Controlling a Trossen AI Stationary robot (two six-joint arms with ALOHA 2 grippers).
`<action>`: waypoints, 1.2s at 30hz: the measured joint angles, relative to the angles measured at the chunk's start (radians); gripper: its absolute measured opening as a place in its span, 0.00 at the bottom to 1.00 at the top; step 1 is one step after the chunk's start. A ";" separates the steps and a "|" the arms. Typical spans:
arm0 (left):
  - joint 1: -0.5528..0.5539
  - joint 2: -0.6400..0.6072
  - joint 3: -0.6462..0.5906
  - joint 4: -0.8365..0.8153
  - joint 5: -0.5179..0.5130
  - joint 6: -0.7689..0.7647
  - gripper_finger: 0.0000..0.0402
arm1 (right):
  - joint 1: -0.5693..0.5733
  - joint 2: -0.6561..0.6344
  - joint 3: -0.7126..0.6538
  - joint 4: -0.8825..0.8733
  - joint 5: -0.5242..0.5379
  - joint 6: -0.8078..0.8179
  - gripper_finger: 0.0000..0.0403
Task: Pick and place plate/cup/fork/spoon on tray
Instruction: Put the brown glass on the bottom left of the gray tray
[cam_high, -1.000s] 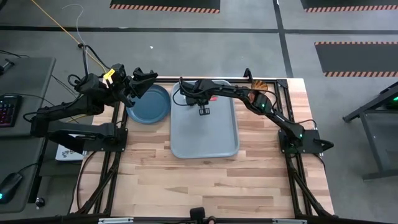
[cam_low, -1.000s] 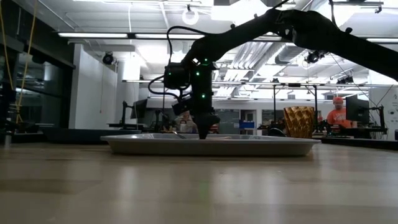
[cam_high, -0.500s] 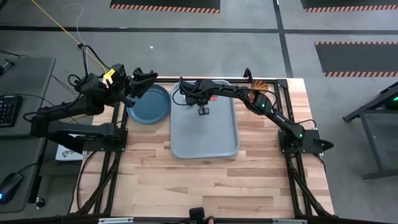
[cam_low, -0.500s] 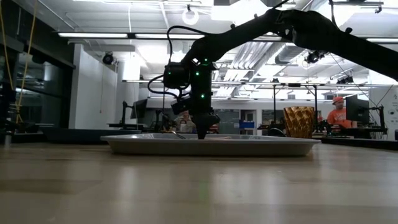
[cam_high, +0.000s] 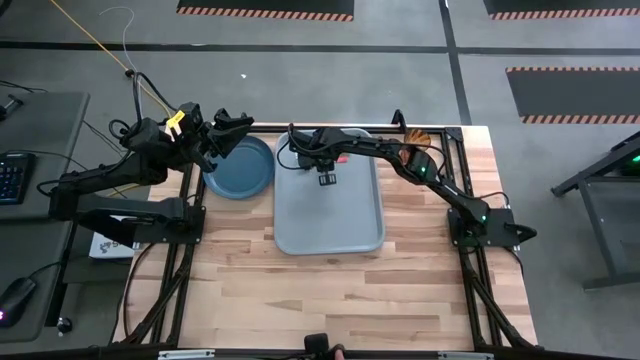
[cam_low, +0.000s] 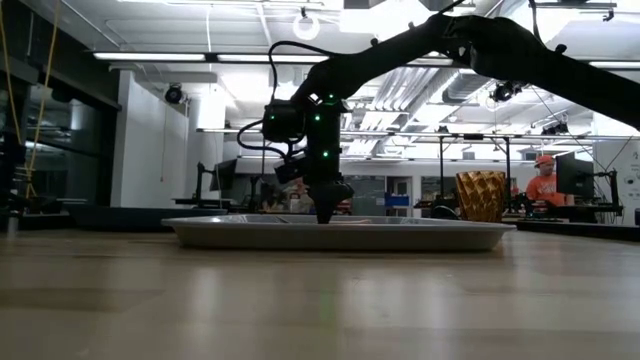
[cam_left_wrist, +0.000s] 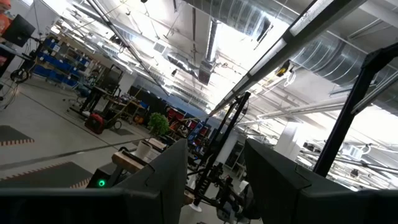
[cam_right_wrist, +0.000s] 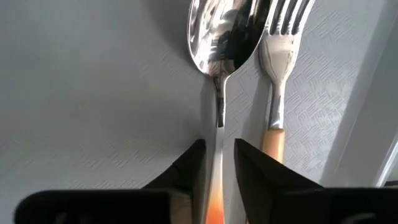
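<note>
The grey-blue tray (cam_high: 328, 205) lies mid-table. The spoon (cam_right_wrist: 221, 37) and the fork (cam_right_wrist: 283, 43) lie side by side on the tray's floor at its far end, metal ends pointing the same way. My right gripper (cam_high: 325, 165) reaches over the tray's far end, fingers down at the tray floor (cam_low: 325, 215), opening around the spoon. The teal-blue plate (cam_high: 245, 168) rests on the table left of the tray. My left gripper (cam_high: 235, 130) hovers open and empty above the plate's far-left rim. The amber cup (cam_high: 415, 152) stands on the table right of the tray, partly behind my right arm. My right gripper has the spoon's handle (cam_right_wrist: 216, 202) loosely between its two fingers (cam_right_wrist: 189, 171), where the metal neck meets the orange-red part. The fingers come from above, pointing down, and lie across the spoon. The spoon lies flat with its bowl (cam_right_wrist: 221, 31) on the tray floor.
The near half of the tray and the wooden table (cam_high: 330, 290) toward its near edge are bare. The fork lies close beside the spoon. A desk with a keyboard (cam_high: 10, 175) stands left of the table. A person (cam_low: 543, 180) shows far off in the room.
</note>
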 joint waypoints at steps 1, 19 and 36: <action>0.000 0.000 0.000 0.000 0.000 0.000 0.37 | 0.000 0.000 0.000 0.000 0.002 -0.001 0.21; 0.000 0.000 0.000 -0.001 0.000 0.004 0.37 | -0.051 -0.199 0.002 -0.021 -0.107 0.126 0.24; 0.000 0.000 0.000 -0.063 0.039 0.056 0.37 | -0.124 -0.484 0.001 -0.335 -0.398 0.309 0.24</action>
